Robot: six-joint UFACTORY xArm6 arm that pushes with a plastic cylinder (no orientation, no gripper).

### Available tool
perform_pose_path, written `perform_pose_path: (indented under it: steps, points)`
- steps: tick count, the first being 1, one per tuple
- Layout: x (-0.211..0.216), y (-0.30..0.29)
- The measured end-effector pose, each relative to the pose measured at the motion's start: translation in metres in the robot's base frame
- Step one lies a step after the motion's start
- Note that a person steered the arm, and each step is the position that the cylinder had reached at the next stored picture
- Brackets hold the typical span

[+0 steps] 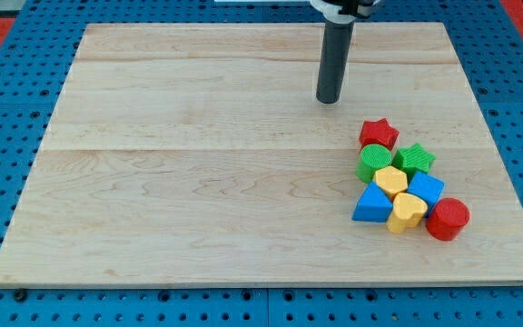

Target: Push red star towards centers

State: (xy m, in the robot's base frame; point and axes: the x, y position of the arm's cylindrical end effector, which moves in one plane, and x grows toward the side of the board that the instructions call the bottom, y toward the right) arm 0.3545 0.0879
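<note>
The red star (379, 133) lies at the top of a tight cluster of blocks at the view's right. My tip (329, 100) rests on the board above and to the left of the red star, apart from it by a short gap. Below the star sit a green round block (373, 163) and a green star (414, 159). Under them are a yellow block (390, 180), a blue block (425, 189), a blue triangle (371, 205), a second yellow block (408, 211) and a red cylinder (447, 219).
The wooden board (198, 182) lies on a blue perforated table (7, 91). The cluster sits close to the board's right edge (507, 182).
</note>
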Motion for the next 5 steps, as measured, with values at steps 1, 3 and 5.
perform_pose_path:
  steps: [1,3,5]
  points:
    - [0.000,0.000]
    - [0.000,0.034]
    - [0.012,0.119]
